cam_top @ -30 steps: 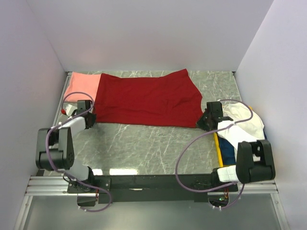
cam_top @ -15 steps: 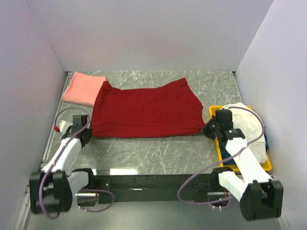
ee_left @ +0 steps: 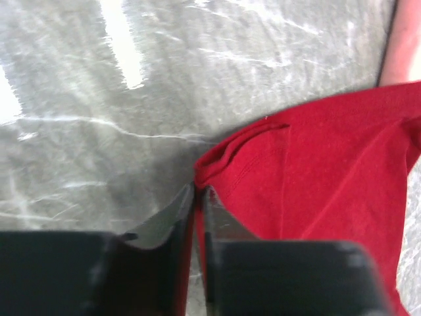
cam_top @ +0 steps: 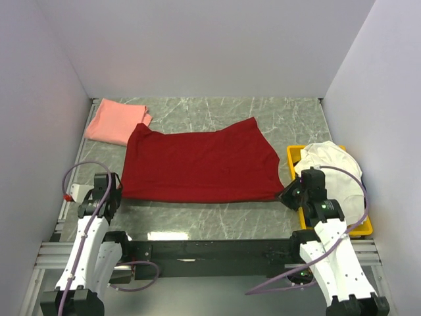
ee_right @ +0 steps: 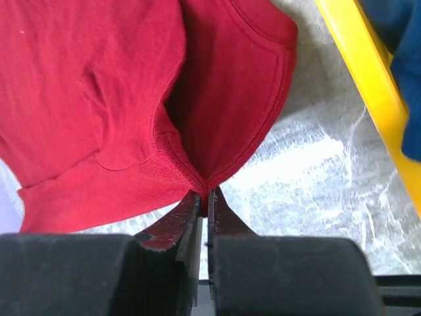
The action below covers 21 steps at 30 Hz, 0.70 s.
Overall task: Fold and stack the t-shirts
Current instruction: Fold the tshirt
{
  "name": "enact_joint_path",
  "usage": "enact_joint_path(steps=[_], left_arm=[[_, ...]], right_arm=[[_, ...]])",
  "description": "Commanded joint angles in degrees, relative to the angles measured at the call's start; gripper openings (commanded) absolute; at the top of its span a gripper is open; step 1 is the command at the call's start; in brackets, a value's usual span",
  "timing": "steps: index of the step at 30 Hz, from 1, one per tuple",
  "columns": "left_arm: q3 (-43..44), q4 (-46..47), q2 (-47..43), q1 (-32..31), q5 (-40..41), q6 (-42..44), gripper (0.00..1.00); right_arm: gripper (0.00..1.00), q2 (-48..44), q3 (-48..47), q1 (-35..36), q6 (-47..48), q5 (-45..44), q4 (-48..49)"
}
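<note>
**Red shirt pinched at both near corners**

Top view: the deep red t-shirt (cam_top: 200,168) lies spread wide across the middle of the grey marble-patterned table (cam_top: 217,214). Its soft cloth is mostly flat, with shallow creases and a wavy far edge. The left gripper (cam_top: 113,193) sits at the shirt's near left corner and the right gripper (cam_top: 289,195) at its near right corner. The salmon pink t-shirt (cam_top: 115,122) lies as a folded, roughly rectangular pad at the far left, and the red cloth's far left corner just overlaps it. The cream white t-shirt (cam_top: 329,161) is heaped in a rounded mound on the flat yellow tray (cam_top: 292,153) on the right.

Left wrist view: the left gripper (ee_left: 197,194) has its two dark fingers drawn almost together. A thin red edge shows between them, and the shirt's (ee_left: 316,178) stitched hem corner lies bunched at their tips. The glossy table (ee_left: 99,131) shows white veins and glare, and a strip of the pink shirt (ee_left: 402,39) shows at the upper right.

Right wrist view: the right gripper (ee_right: 204,197) is closed to a narrow slit on a gathered point of the red shirt (ee_right: 131,85), from which folds and a seamed hem fan outward. Beside it run the smooth yellow tray rim (ee_right: 368,79) and some dark blue cloth (ee_right: 398,26).
</note>
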<state>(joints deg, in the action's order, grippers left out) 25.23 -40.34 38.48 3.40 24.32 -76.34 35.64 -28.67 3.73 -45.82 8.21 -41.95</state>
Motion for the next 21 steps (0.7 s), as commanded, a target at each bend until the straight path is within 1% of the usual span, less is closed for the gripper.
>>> enact_joint_path(steps=[1, 2, 3, 4, 5, 6, 8, 9, 10, 11, 12, 13, 14, 15, 16, 17, 18, 19, 20, 21], left_arm=[[0.95, -3.69, -0.77, 0.12, 2.58, -2.95, 0.18], [1.91, -4.22, -0.69, 0.12, 2.75, -2.86, 0.26], [2.36, -4.14, -0.51, 0.12, 2.49, -2.68, 0.42], [2.89, -3.96, -0.25, 0.12, 2.32, -1.29, 0.46], [4.54, -3.70, 0.01, 0.12, 2.32, -0.58, 0.50], [5.52, -3.26, 0.19, 0.12, 2.58, 0.39, 0.55], [8.93, -2.82, 1.07, 0.12, 3.28, 2.94, 0.58], [9.91, 0.66, 1.51, 0.12, 2.59, 4.51, 0.58], [10.71, 3.57, 2.56, 0.20, 1.62, 8.88, 0.57], [12.54, 5.60, 3.61, 0.12, 0.92, 10.23, 0.57], [13.69, 7.53, 5.01, 0.20, -0.48, 11.55, 0.57], [14.92, 11.30, 8.94, 0.12, -1.37, 14.17, 0.56], [18.06, 12.90, 11.33, 0.12, -2.68, 15.50, 0.54], [19.92, 14.31, 14.23, 0.12, -4.78, 16.65, 0.53], [21.86, 16.24, 20.35, 0.03, -5.59, 18.75, 0.53], [25.96, 17.21, 23.71, -0.58, -5.94, 19.72, 0.52], [28.09, 17.74, 26.88, -1.02, -5.77, 20.60, 0.52], [30.29, 18.18, 33.26, -1.46, -5.77, 22.44, 0.52], [34.66, 19.41, 36.37, -1.81, -5.68, 23.50, 0.52], [37.06, 19.68, 39.45, -2.77, -5.25, 24.64, 0.52]], right_arm=[[0.11, -2.76, 0.10, -0.56, -0.32, -1.35, -3.57], [0.28, -2.77, -0.16, -0.56, 0.29, -1.09, -3.83], [0.38, -2.68, -0.25, -0.56, 0.64, -0.57, -3.92], [0.49, -2.50, -0.51, -0.56, 1.17, -0.30, -4.01], [0.63, -2.07, -1.21, -0.56, 2.22, -0.21, -4.19], [0.73, -1.89, -1.74, -0.56, 2.84, 0.23, -4.01], [0.79, -1.10, -3.93, -0.56, 3.72, -0.56, -3.84], [0.80, -0.49, -4.81, -0.56, 4.59, -0.82, -2.97], [0.81, 0.91, -6.74, -0.56, 5.21, -0.22, -2.17], [0.81, 1.79, -7.71, -0.48, 6.70, 0.66, -1.04], [0.81, 3.11, -8.59, -0.56, 7.23, 1.71, 2.11], [0.81, 6.43, -10.78, -0.30, 7.59, 2.51, 3.44], [0.81, 8.46, -12.02, -0.12, 8.46, 2.60, 4.85], [0.81, 10.66, -13.16, 0.14, 8.90, 3.21, 8.34], [0.80, 15.64, -15.61, 0.23, 9.43, 4.96, 10.21], [0.79, 18.30, -17.11, 1.10, 10.22, 5.41, 11.79], [0.77, 21.02, -18.78, 1.46, 10.40, 5.24, 13.90], [0.75, 25.92, -22.19, 1.98, 10.58, 4.80, 14.70], [0.74, 28.32, -23.79, 2.94, 11.28, 3.93, 15.67], [0.73, 30.52, -25.37, 3.30, 11.63, 3.92, 17.85]])
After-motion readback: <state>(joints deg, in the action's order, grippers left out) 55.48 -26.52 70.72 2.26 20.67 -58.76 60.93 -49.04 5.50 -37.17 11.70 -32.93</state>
